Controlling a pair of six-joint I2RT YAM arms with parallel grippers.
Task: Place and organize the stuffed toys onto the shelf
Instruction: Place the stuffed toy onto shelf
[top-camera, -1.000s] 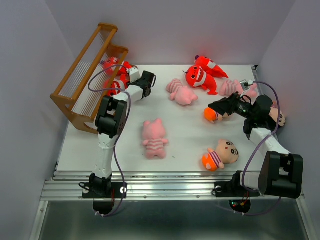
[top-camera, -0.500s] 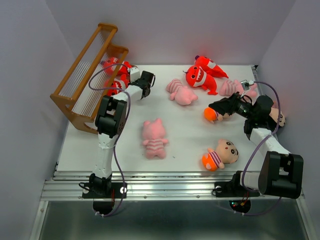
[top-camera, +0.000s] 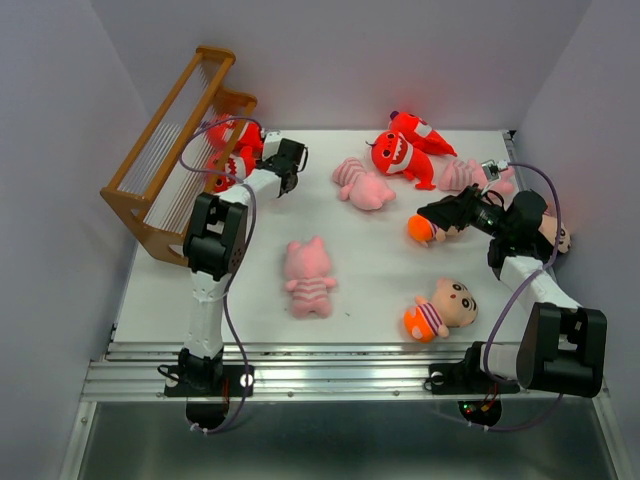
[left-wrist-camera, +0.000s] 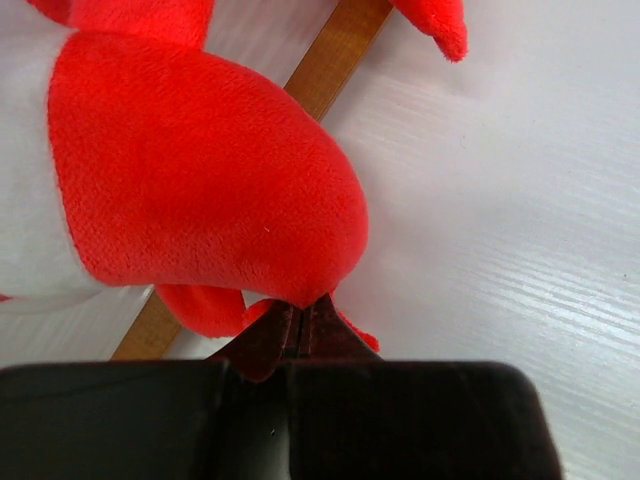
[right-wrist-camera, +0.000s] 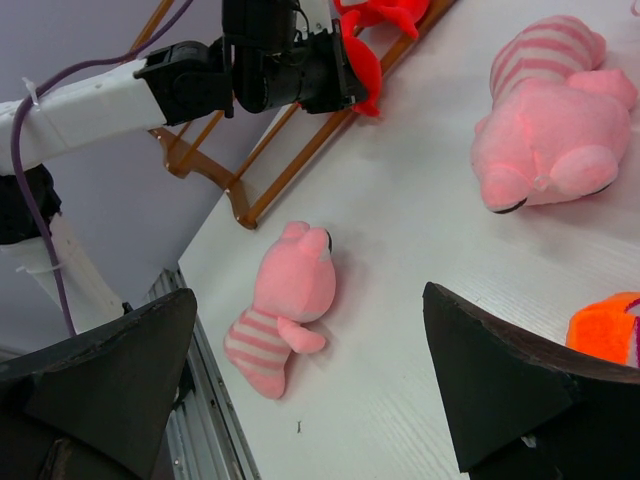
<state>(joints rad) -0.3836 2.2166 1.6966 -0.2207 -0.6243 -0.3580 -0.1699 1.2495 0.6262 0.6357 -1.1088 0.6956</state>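
The brown wooden shelf stands at the table's far left. My left gripper is at its far end, shut on the tip of a red monster, which fills the left wrist view just above the shelf's bottom rail. Another red monster rests on the shelf. My right gripper hangs open and empty over the table, beside a boy doll's orange bottom. Its camera looks across at a pink pig lying on the table.
Loose on the table are two red monsters at the back, pink pigs, and a boy doll near the front right. Another doll lies behind my right arm. Walls close in on three sides.
My left gripper has shut on the red monster and shifted slightly back and left toward the shelf with it. The right arm has not moved.
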